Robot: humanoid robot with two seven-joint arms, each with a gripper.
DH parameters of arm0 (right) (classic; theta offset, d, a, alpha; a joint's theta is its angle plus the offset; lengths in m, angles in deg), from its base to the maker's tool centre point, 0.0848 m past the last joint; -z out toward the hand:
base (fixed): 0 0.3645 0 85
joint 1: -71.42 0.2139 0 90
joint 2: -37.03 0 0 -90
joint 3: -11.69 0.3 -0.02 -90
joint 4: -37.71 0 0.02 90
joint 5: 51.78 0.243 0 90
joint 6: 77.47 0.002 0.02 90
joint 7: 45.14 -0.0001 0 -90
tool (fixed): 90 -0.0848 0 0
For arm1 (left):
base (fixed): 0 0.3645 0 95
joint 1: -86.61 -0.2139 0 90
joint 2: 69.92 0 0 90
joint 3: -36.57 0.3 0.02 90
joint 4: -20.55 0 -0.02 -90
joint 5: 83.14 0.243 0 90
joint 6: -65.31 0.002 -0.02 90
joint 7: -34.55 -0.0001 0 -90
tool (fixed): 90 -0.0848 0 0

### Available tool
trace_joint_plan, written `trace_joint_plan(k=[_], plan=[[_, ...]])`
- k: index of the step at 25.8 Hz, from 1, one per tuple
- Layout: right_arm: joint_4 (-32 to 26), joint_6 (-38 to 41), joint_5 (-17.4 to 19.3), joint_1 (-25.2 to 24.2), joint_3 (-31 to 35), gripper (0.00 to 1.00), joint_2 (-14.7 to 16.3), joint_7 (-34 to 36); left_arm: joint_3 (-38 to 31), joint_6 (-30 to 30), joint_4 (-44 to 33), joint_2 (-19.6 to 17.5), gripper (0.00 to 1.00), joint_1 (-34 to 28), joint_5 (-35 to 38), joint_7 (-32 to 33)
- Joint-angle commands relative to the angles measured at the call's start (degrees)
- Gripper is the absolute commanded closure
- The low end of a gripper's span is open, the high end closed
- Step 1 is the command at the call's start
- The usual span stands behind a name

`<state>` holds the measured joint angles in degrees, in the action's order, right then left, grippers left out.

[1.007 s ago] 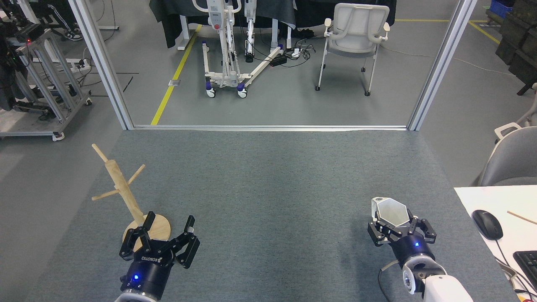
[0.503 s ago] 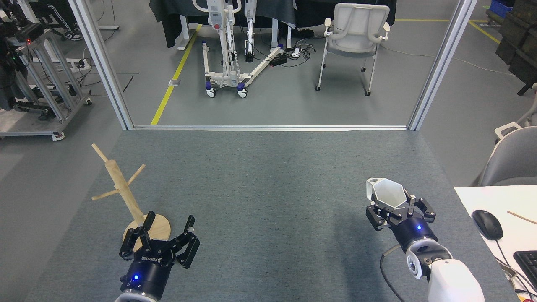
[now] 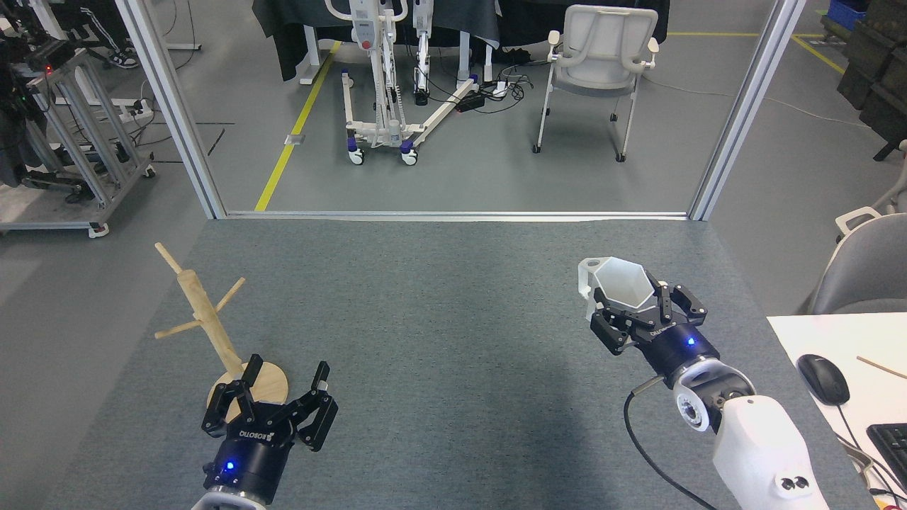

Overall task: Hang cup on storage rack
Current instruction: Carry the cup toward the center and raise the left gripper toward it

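The white faceted cup (image 3: 618,282) is held off the grey table with its hexagonal mouth facing up and its angular handle on the left side. My right gripper (image 3: 641,312) is shut on it, its black fingers (image 3: 608,331) clasping the cup's body from the side. At the left of the table stands the storage rack (image 3: 212,324), a light wooden mug tree with a round disc base and thin angled pegs, all bare. My left gripper (image 3: 280,400) hovers open just in front of and right of the rack's base, holding nothing.
The grey felt table (image 3: 439,319) ends at a metal frame at the back. A white desk with a black mouse (image 3: 823,378) and a keyboard corner lies at the right. A grey chair (image 3: 861,265) stands beyond it. A white chair and a wheeled stand are on the floor behind.
My right gripper has lifted the cup and carried it up and to the left, away from the table's front right. The left gripper and the rack have stayed where they were.
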<state>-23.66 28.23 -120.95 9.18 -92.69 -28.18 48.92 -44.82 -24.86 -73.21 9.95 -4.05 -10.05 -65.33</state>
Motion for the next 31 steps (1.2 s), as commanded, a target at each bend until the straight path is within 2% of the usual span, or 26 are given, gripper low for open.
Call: trace_joint_plan(k=[1, 3, 8, 13, 16, 18, 22, 27, 31], plan=[[-0.2, 0.4, -0.7, 1.2, -0.5, 0.8, -4.4, -0.5, 0.1, -1.8, 0.2, -0.1, 0.01, 0.1, -0.1, 0.1], [-0.2, 1.4, -2.2, 2.6, -0.7, 0.8, -7.0, -0.5, 0.1, -4.4, 0.3, -0.1, 0.01, 0.1, -0.1, 0.2], [-0.7, 8.7, -3.2, 3.7, -1.2, 0.79, -10.8, -0.7, 0.7, -7.6, 0.1, 0.4, 0.01, -0.2, 0.0, 1.4], [-0.7, 12.1, -3.2, 6.3, -1.3, 0.79, -12.5, -1.2, 2.7, -7.8, -0.2, 1.1, 0.01, 0.0, 0.1, 2.7], [-0.9, 19.6, -2.8, 8.4, -0.7, 0.79, -13.3, -7.0, 3.5, -7.7, 0.2, 2.1, 0.01, 0.5, 0.1, 3.6], [-1.6, 21.8, -2.3, 10.1, -0.1, 0.79, -14.9, -11.9, 3.5, -7.2, 0.4, 2.8, 0.01, 0.7, 0.1, 5.2], [-2.4, 19.4, -2.4, 11.7, 0.1, 0.81, -18.6, -16.0, 3.5, -6.8, 1.3, 3.8, 0.01, 3.3, 0.2, 9.9], [-3.5, 13.2, -2.2, 13.7, 0.0, 0.83, -18.9, -16.7, 3.5, -6.6, 3.0, 4.2, 0.02, 5.9, 0.2, 11.6], [-4.1, 3.5, -1.4, 14.3, -2.9, 0.84, -18.3, -16.3, 3.5, -6.2, 3.9, 4.2, 0.02, 7.8, 0.0, 11.6]])
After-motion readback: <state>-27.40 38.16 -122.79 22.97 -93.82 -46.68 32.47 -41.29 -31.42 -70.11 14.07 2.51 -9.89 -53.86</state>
